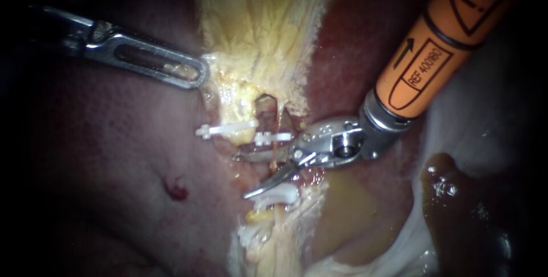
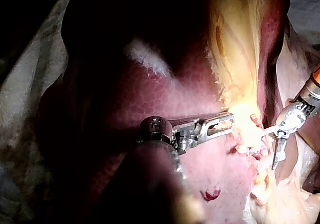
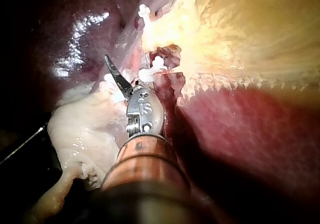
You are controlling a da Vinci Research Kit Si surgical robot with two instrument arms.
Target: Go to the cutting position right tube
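Right tube (image 1: 274,150) thin, crossing between right instrument's (image 1: 242,175) open blades | liver (image 1: 114,157) beside and under them | yellow tissue (image 1: 262,25) ahead, left instrument (image 1: 199,73) clamped on its edge | white clips (image 1: 273,137) on tube, either side of blades

White clip (image 1: 226,129), yellow tissue (image 1: 262,20), mottled red liver (image 1: 114,140), orange-sleeved right instrument (image 1: 244,174).

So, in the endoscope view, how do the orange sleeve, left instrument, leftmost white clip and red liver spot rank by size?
1. orange sleeve, though it looks nearest the camera.
2. left instrument.
3. leftmost white clip.
4. red spot.
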